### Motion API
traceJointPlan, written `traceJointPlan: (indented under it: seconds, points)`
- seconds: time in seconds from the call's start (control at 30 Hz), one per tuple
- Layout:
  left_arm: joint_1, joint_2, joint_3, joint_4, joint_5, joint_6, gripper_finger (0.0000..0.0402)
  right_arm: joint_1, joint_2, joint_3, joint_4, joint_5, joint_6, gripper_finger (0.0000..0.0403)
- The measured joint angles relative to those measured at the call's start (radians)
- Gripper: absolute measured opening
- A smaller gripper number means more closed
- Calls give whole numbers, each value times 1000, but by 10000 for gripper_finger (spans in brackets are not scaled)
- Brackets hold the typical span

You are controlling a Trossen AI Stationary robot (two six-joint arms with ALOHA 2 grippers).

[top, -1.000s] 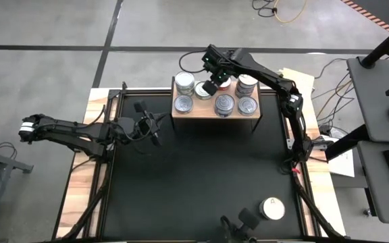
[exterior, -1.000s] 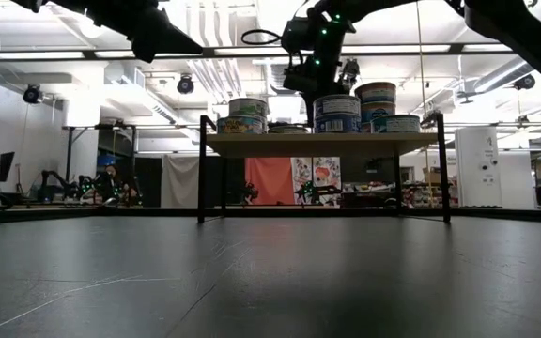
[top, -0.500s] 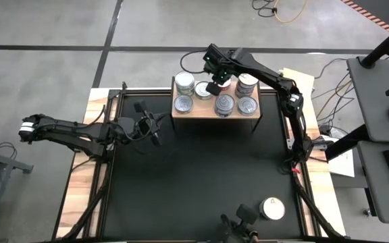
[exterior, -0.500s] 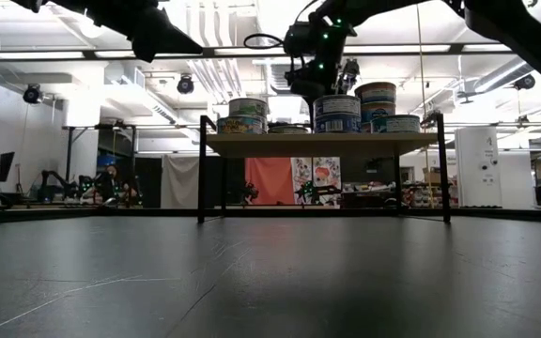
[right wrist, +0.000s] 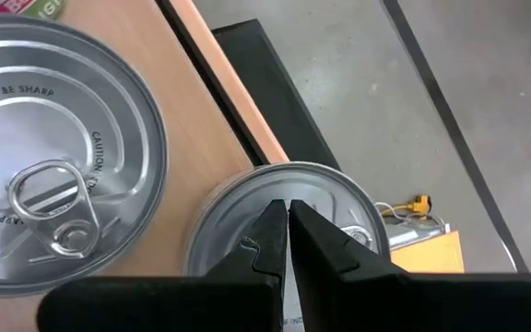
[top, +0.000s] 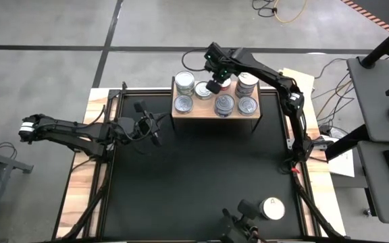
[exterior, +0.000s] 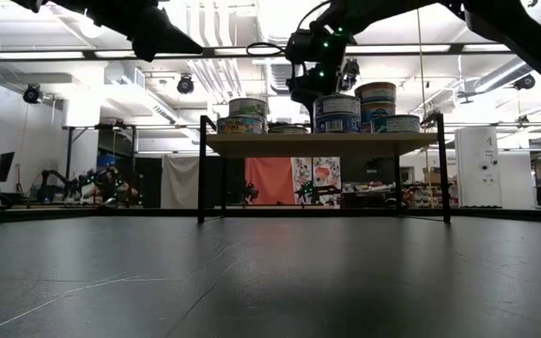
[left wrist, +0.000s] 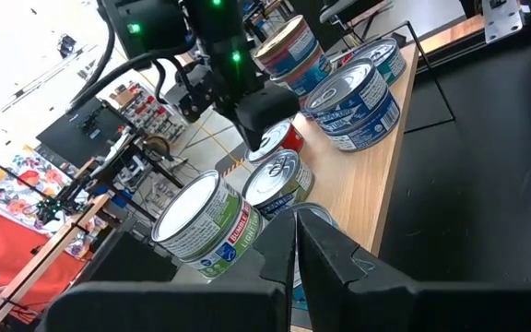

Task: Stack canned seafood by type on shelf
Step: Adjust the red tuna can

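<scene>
Tins are mostly up on the shelf [top: 216, 115] already, grouped and partly stacked, with one white-topped can [top: 272, 208] left alone at the near edge of the black table [top: 181, 182], well apart from the rest.

The right gripper [top: 213, 86] sits over the back row of the shelf, fingers pressed together and holding nothing. In its wrist view the closed tips are right above a silver tin [right wrist: 275, 221] at the shelf's back edge, next to a bigger pull-ring tin [right wrist: 53, 194]. So the can lies straight below the jaws, lid up, axis vertical. I'd guess any grab needs the fingers spread first, and neighbours sit close, so there isn't much room.

The left gripper [top: 155, 131] waits shut just off the shelf's left end, over the table. Neither arm is near the stray can, though it lies on the right arm's side.

Room behind is workshop clutter, no one close.
</scene>
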Motion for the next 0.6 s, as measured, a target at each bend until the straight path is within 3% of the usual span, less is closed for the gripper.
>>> traceJointPlan:
  seconds: [0.6]
  points:
    - [0, 0, 0, 0, 0, 0, 0, 2, 0, -5, -33, -20, -51, 9]
